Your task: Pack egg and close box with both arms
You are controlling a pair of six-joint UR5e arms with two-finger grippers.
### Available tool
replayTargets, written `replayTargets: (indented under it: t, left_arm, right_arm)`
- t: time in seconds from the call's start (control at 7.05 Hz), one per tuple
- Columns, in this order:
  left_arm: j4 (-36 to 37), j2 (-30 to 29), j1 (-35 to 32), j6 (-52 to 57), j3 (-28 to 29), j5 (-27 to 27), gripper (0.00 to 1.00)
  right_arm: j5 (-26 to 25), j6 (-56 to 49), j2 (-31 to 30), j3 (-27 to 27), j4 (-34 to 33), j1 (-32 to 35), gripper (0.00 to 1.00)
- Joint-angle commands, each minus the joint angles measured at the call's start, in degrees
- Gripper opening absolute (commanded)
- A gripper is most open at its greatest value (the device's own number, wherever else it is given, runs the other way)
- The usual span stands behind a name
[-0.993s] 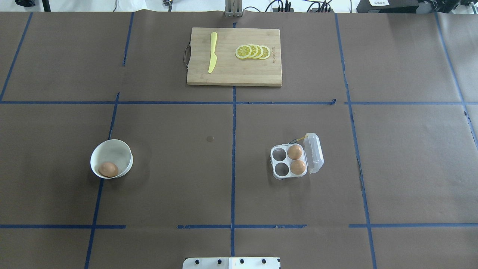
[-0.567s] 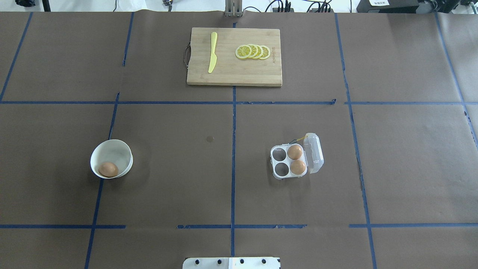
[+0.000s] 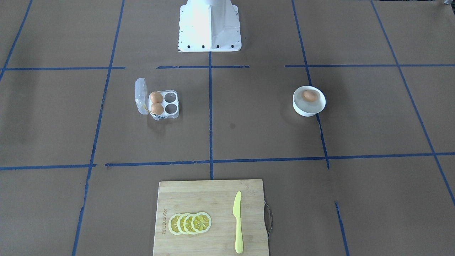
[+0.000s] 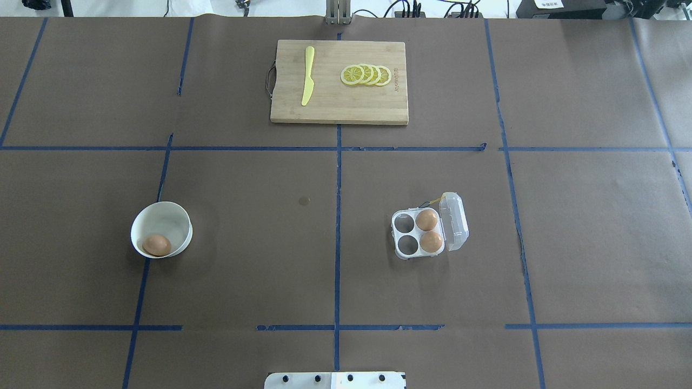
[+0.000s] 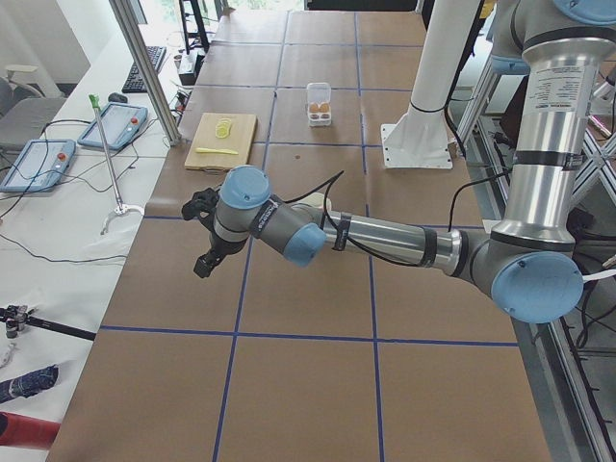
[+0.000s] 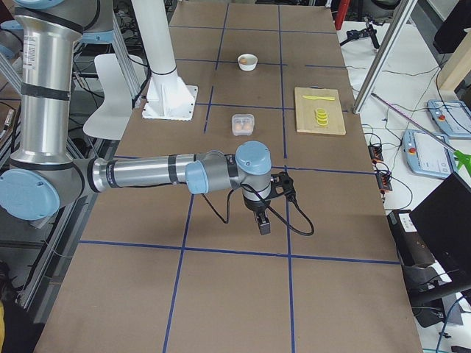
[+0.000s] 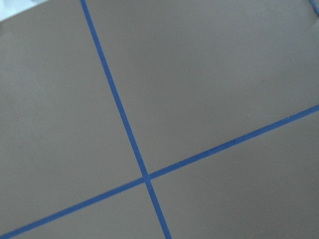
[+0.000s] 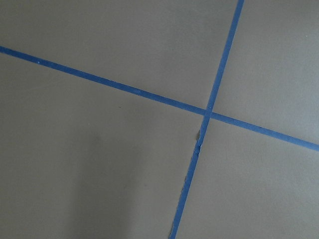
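Note:
One orange-brown egg [image 4: 157,245] lies in a white bowl [image 4: 164,216] on the table's left half. The clear box [image 4: 406,258] stands right of centre, its lid [image 4: 455,221] swung open to the right. Two eggs [image 4: 426,220] [image 4: 431,241] fill its right cells and the two left cells are empty. My left gripper [image 5: 201,268] shows only in the exterior left view, over bare table far from the bowl. My right gripper [image 6: 263,225] shows only in the exterior right view, far from the box. I cannot tell whether either is open.
A wooden cutting board [image 4: 346,108] at the far middle holds a yellow knife [image 4: 307,75] and lemon slices [image 4: 366,75]. The white pedestal base [image 3: 209,28] stands at the near edge. Blue tape lines [image 4: 338,216] cross the brown table cover.

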Motion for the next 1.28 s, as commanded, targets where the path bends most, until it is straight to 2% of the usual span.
replayTargets:
  t: [0.0,0.14,0.28,0.71,0.85,0.99,1.13]
  left_arm:
    - [-12.3,0.3,0.3,-5.9,1.8,-2.5,1.00]
    - [-17.0,0.6,3.2,-6.5,0.7,-3.5,1.00]
    - [-17.9,0.5,10.2,-9.2,0.1,-5.2,1.00]
    - [-17.9,0.6,22.7,-22.9,-6.9,-0.4,1.00]
    - [-17.9,0.5,29.0,-26.1,-9.0,3.1,0.96]
    - [-17.6,0.5,33.2,-26.6,-10.0,4.4,0.71]
    - [-17.6,0.4,38.3,-26.4,-10.6,6.1,0.71]
  right_arm:
    - [0.4,0.3,0.0,0.0,0.5,-0.1,1.00]
    - [0.4,0.3,0.0,0.0,0.4,-0.1,1.00]
    - [0.4,0.2,0.0,0.0,0.4,-0.1,1.00]
    - [0.4,0.3,-0.1,-0.1,0.4,-0.1,1.00]
    - [0.4,0.3,-0.1,-0.1,0.4,-0.1,1.00]
    - [0.4,0.3,-0.2,-0.2,0.4,-0.1,1.00]
    - [0.3,0.2,-0.2,-0.1,0.4,-0.1,1.00]
